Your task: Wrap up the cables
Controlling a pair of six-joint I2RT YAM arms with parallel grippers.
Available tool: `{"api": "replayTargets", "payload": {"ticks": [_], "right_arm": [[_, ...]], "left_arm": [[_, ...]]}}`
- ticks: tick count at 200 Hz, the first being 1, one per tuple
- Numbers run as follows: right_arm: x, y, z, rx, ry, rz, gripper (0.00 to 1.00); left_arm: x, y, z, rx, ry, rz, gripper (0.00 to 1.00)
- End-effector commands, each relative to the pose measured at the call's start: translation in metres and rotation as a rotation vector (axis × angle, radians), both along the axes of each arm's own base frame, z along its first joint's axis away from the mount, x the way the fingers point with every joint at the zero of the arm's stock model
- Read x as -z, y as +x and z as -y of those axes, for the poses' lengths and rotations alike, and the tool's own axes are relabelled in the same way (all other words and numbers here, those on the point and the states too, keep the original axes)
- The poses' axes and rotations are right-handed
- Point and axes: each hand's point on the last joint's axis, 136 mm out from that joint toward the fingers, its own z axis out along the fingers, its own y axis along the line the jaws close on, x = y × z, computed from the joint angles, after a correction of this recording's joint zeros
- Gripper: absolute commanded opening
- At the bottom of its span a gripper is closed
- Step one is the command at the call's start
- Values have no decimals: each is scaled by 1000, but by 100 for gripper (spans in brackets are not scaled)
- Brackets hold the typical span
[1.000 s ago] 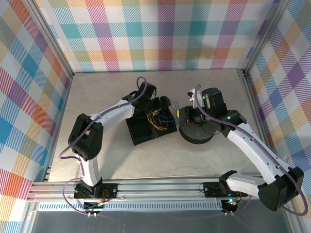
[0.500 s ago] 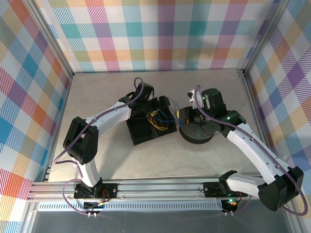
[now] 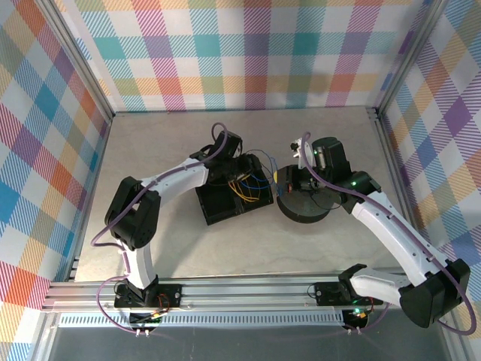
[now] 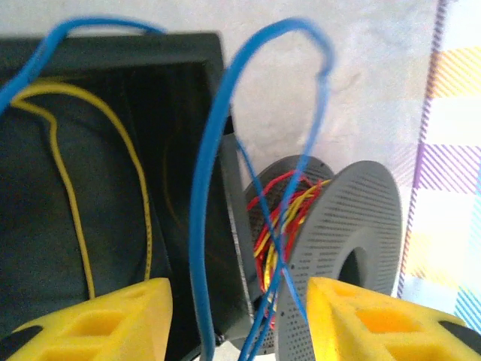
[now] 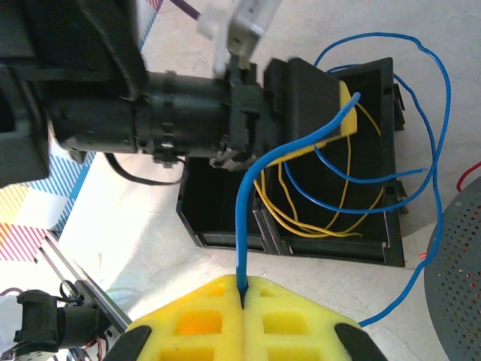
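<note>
Blue cable (image 5: 240, 233) pinched in right pincer (image 5: 244, 292), running through gaping left pincer (image 4: 239, 312).

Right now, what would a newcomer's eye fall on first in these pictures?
The blue cable, pinched in the shut right gripper, then looping over the black tray at mid-table. In the left wrist view it arcs through the open left gripper, with a grey perforated spool of red and yellow wire just beyond.
</note>
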Motion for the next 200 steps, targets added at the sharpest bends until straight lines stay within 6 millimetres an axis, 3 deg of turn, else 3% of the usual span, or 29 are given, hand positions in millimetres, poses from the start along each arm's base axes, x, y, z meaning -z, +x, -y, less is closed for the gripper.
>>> {"api": "replayTargets", "payload": {"ticks": [1, 25, 46, 62, 84, 122, 159, 178, 200], "right_arm": [[-5, -5, 0, -9, 14, 23, 0], [-4, -5, 2, -4, 9, 24, 0], [-1, -3, 9, 25, -20, 28, 0], [4, 1, 21, 85, -75, 30, 0], [9, 11, 48, 205, -187, 42, 0], [4, 27, 101, 394, -259, 42, 0], [-16, 38, 177, 636, -248, 59, 0], [-27, 34, 230, 821, -234, 63, 0], [-40, 24, 284, 1008, -177, 68, 0]], "left_arm": [[-4, 4, 14, 17, -16, 20, 36], [-12, 3, 15, 18, -28, 32, 0], [-38, 0, 8, 19, -28, 85, 0], [-78, -3, -1, 23, -43, 161, 0], [-128, -12, -30, 16, -53, 217, 0], [-212, -25, -108, -68, -161, 324, 0], [-288, -39, -223, -246, -212, 455, 0], [-312, -50, -272, -316, -212, 493, 0], [-325, -56, -301, -330, -267, 530, 0]]}}
